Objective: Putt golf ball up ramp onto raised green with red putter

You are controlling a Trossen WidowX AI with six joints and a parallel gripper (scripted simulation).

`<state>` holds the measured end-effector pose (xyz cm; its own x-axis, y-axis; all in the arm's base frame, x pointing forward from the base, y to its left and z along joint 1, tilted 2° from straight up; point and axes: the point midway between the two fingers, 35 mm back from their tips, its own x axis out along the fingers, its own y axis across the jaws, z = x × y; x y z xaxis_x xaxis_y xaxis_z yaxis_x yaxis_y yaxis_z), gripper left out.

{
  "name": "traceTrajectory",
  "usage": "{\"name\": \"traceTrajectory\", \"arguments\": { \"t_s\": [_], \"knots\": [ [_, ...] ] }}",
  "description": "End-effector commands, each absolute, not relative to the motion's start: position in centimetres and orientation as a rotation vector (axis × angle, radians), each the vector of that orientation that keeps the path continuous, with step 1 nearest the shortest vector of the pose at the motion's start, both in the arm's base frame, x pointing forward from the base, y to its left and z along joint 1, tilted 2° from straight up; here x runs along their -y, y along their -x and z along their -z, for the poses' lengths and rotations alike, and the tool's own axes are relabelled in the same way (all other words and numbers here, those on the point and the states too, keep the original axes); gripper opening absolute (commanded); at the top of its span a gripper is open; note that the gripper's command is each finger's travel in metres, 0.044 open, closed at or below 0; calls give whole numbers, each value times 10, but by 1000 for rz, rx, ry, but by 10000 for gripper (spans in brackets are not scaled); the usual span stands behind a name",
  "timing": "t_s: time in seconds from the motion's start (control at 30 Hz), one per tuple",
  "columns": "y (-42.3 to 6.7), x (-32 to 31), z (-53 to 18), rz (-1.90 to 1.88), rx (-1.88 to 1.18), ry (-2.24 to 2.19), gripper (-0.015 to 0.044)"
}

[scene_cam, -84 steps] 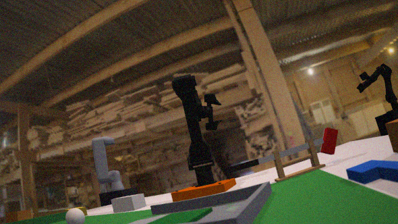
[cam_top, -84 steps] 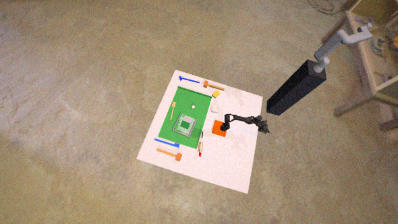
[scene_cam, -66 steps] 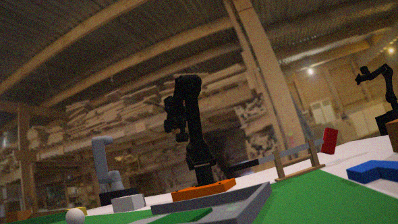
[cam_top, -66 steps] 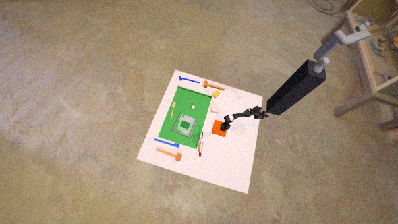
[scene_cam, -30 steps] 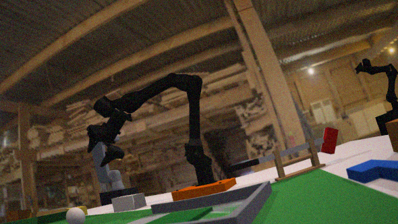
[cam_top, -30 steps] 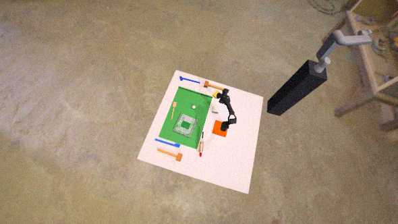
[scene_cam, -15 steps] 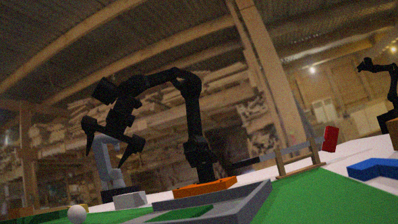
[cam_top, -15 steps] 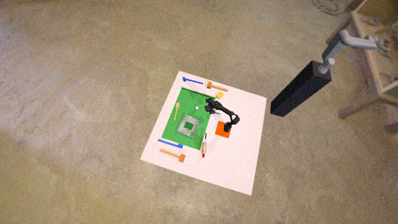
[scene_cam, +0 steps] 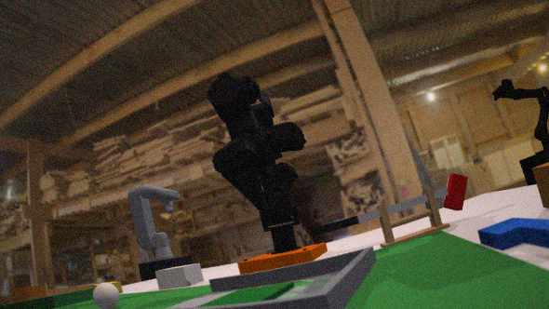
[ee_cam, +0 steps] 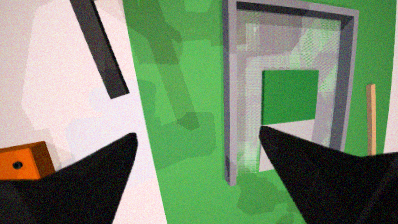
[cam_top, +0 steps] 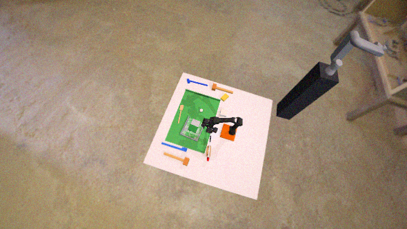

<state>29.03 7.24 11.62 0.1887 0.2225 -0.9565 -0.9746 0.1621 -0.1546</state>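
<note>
The red putter [cam_top: 208,149] rests on a small wooden stand at the green turf's near right edge. Its red head [scene_cam: 455,191] points away from the arm, and its dark grip [ee_cam: 100,47] lies on the white mat. The white golf ball [cam_top: 201,110] [scene_cam: 106,294] sits on the turf [cam_top: 174,131] beyond the grey-framed ramp with the raised green [cam_top: 192,130] [ee_cam: 290,95]. My gripper [cam_top: 208,126] [ee_cam: 200,135] is open and empty. It hangs above the turf's right edge, between the ramp's frame [ee_cam: 230,100] and the putter's grip.
The arm's orange base [cam_top: 227,132] [ee_cam: 20,162] stands on the white mat [cam_top: 241,165]. Around the turf lie two blue putters [cam_top: 196,82] [cam_top: 174,147], two wooden mallets [cam_top: 221,88] [cam_top: 176,158], a wooden putter [cam_top: 180,114] [ee_cam: 371,120] and a yellow block [cam_top: 225,97]. A black pillar [cam_top: 307,90] stands off the mat.
</note>
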Motion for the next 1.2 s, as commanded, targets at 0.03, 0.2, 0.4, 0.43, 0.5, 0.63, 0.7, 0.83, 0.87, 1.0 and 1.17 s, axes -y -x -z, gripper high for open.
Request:
{"name": "traceTrajectory", "arguments": {
  "t_s": [0.03,0.2,0.4,0.43,0.5,0.63,0.7,0.83,0.87,1.0,1.17],
  "knots": [
    [-246,-142,-112,-1393,-924,1066,440],
    [-239,-148,-112,-1430,-919,1072,440],
    [-238,-146,-105,-1430,-919,1072,440],
    [-238,-146,-102,-1430,-919,1072,440],
    [-238,-147,-93,-1430,-919,1072,440],
    [-238,-147,-89,-1430,-919,1072,440],
    [-238,-147,-89,-1430,-919,1072,440],
    [-238,-147,-77,-1430,-919,1072,440],
    [-238,-148,-73,-1430,-919,1072,440],
    [-238,-148,-65,-1430,-919,1072,440],
    [-238,-148,-64,-1430,-919,1072,440]
  ]
}}
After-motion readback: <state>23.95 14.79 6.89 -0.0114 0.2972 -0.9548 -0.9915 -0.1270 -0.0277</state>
